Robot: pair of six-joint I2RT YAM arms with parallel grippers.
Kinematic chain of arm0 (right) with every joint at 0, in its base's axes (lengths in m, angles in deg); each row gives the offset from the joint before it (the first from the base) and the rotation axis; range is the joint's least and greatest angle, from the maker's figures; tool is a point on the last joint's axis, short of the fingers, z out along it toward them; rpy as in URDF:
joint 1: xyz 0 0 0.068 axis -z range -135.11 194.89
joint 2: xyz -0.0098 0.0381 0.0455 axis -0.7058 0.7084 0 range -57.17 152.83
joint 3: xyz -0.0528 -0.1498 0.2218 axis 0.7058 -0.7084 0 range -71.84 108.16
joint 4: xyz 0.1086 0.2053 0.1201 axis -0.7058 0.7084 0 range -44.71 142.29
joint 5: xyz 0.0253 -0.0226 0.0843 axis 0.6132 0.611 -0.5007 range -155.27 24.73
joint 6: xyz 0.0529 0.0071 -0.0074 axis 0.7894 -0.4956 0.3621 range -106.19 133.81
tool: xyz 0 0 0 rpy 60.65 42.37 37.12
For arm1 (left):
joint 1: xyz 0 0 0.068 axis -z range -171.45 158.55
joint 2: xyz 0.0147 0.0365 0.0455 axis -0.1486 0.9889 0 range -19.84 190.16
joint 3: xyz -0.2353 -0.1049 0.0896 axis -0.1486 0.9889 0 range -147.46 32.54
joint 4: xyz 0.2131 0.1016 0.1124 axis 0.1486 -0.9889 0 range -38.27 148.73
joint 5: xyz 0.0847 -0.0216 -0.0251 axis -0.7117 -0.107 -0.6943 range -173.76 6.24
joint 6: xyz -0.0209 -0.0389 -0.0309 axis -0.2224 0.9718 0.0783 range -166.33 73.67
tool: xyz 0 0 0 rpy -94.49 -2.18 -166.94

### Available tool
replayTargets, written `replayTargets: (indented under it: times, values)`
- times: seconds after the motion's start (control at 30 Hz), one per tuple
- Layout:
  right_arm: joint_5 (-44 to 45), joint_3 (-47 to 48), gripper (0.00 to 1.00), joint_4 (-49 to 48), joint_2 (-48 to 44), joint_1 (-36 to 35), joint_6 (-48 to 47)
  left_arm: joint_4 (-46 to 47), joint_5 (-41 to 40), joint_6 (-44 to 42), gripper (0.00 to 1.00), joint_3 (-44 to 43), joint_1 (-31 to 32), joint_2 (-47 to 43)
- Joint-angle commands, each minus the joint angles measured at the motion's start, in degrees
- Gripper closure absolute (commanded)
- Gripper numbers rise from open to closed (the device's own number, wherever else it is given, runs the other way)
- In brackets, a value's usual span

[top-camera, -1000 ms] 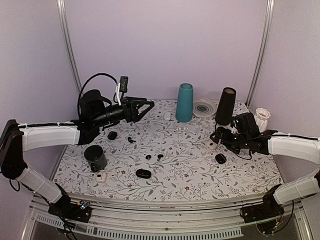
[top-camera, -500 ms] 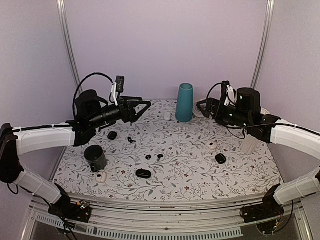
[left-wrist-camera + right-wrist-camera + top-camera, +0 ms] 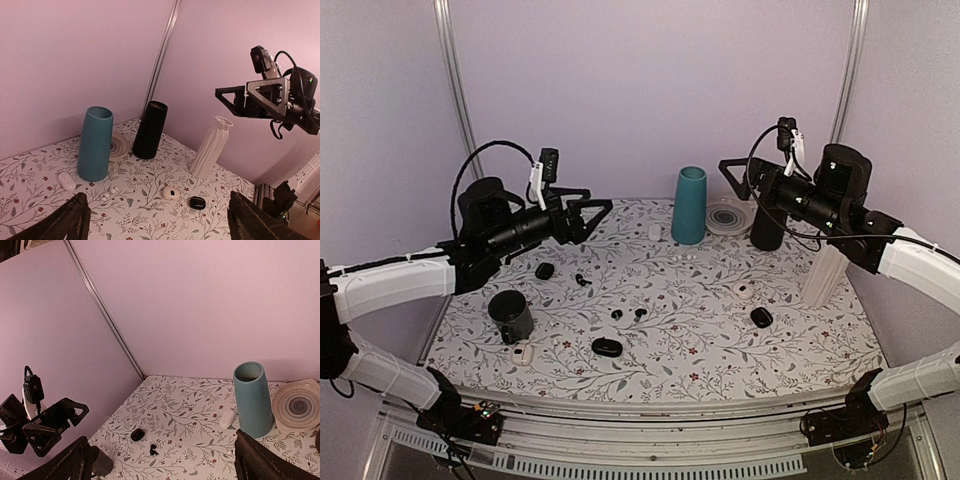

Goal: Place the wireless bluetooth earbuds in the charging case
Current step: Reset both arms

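Near the middle of the counter point(image 3: 705, 345), the wireless bluetooth earbuds point(image 3: 617, 314) lie as two tiny black specks side by side. They are too small for me to tell which way their stems run. A black charging case point(image 3: 606, 347) sits just beside them at 7 o'clock; whether its lid is up I cannot tell.

Both arms hang high above the counter, well apart from the pair. Seen from the top camera, the earbuds lie at about 6 o'clock from the left hand point(image 3: 603, 210) and at about 7 o'clock from the right hand point(image 3: 728, 178). I judge the left hand the nearer of the two, with an almost straight descent to make. Each wrist view shows its own hand spread wide, empty and touching nothing. The earbuds do not appear in the left wrist view.
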Motion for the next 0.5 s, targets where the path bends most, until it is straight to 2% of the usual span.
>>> replayTargets:
  times: [0.0, 0.47]
  values:
    - [-1.67, 0.83, 0.01, -1.49, -1.49, -0.34, -0.95, -1.4, -1.19, -1.66, 0.04, 0.85, -0.79, -1.18]
    - [-1.26, 0.05, 0.01, -1.35, -1.09, -0.37, 0.02, -1.4, -1.18, -1.68, 0.04, 1.03, -0.79, -1.36]
